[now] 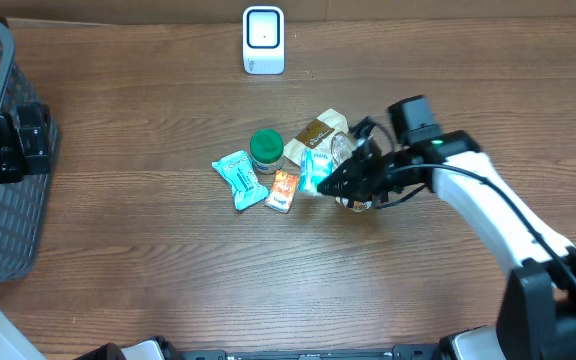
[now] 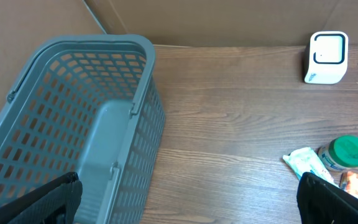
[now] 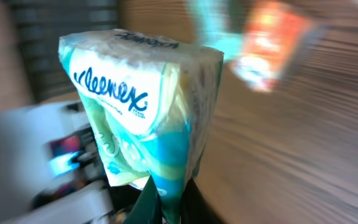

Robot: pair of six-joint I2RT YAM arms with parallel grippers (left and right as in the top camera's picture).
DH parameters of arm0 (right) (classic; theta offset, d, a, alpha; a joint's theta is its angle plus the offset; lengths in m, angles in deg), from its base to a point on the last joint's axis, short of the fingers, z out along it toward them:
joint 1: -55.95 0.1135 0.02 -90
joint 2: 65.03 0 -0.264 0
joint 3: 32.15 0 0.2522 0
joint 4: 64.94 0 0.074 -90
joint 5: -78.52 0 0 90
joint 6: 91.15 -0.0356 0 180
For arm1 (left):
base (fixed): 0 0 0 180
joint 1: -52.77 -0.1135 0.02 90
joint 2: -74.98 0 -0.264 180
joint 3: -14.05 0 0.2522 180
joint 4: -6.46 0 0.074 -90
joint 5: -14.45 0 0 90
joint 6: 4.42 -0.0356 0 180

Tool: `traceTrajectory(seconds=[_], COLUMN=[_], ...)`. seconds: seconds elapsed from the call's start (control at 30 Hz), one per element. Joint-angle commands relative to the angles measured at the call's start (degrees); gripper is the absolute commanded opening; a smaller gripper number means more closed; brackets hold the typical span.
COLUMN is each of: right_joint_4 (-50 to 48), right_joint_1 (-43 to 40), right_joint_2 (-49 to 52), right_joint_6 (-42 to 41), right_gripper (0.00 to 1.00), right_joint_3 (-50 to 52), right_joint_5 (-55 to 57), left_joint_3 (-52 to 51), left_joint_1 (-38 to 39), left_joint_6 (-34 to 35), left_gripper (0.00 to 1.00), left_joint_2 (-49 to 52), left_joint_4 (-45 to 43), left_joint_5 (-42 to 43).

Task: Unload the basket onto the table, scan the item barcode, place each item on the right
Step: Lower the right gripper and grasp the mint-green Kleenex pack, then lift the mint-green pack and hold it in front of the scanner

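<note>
- We judge the step in hand to be the pick-up: the right gripper (image 3: 166, 200) is clamped on the near edge of the Kleenex tissue pack (image 3: 143, 106), pinching the wrapper between narrow fingers.
- From overhead, the pack hangs at the right of the item cluster in the middle of the table (image 1: 148, 270). It has left the wood.
- The left gripper (image 2: 188, 190) hangs with its fingers spread wide and holds nothing, over the middle of the grey basket (image 2: 104, 124) at the far left.
- Next, we think the pack must go to the white barcode scanner (image 1: 264, 40) at the far edge, well apart from the cluster. No barcode shows on the printed face, so some turning may be needed.
- The pack is a soft, glossy film pillow in white, green and blue, likely to crumple under the pinch.
- Beside it lie a brown pouch (image 1: 320, 130), a green-lidded jar (image 1: 266, 148), an orange sachet (image 1: 285, 190) and a crinkly teal packet (image 1: 238, 178).
- The basket is rigid plastic lattice.
</note>
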Motion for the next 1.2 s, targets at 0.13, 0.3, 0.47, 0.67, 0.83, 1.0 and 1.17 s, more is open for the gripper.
traceTrajectory(seconds=[0.13,0.3,0.47,0.67,0.83,1.0,1.17], right_joint_4=[-11.5,-22.1,-36.5,-43.4,-43.8,-39.1,-23.6], right_joint_1=[-1.8,-1.8,-1.8,-1.7,0.5,5.8,12.2], right_joint_2=[-1.5,-1.5,-1.5,-1.5,-1.5,-1.4,-1.4], right_joint_6=[-1.9,-15.1,-27.5,-30.7,-29.1,-22.2,-15.5], right_gripper=[0.04,0.04,0.04,0.04,0.04,0.04,0.04], right_joint_3=[-1.5,-3.1,-3.5,-3.5,-3.5,-3.5,-3.5], right_joint_5=[-33.7,-33.7,-33.7,-33.7,-33.7,-24.9,2.1], left_joint_3=[0.1,0.1,0.1,0.1,0.1,0.1,0.1], left_joint_1=[-0.2,-0.2,-0.2,-0.2,-0.2,-0.2,-0.2], left_joint_6=[-0.9,-0.9,-0.9,-0.9,-0.9,-0.9,-0.9], left_gripper=[1.00,1.00,1.00,1.00,1.00,0.99,1.00], left_joint_2=[0.1,0.1,0.1,0.1,0.1,0.1,0.1], left_joint_4=[-0.2,-0.2,-0.2,-0.2,-0.2,-0.2,-0.2], left_joint_5=[0.4,0.4,0.4,0.4,0.4,0.4,0.4])
